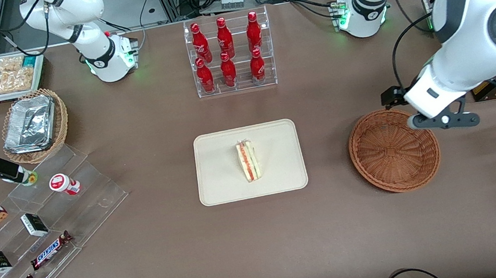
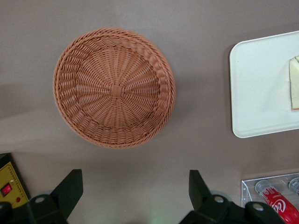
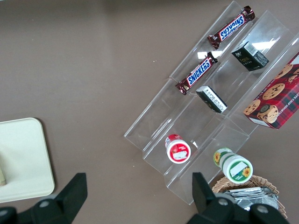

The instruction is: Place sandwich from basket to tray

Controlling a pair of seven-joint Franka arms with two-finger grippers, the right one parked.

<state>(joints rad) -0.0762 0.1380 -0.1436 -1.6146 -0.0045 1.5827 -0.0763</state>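
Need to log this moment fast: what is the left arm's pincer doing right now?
Left pincer: open, holding nothing, up above the table beside the basket; the sandwich lies on the tray.

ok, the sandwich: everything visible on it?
The sandwich is a small wedge of pale white bread with red and green filling showing along its cut edge. It rests near the middle of the beige tray, touching only the tray. The basket holds nothing. The left hand hangs open above the table beside the basket.

Left arm's claw (image 2: pixel 135 189) raised, fingers spread wide, empty.
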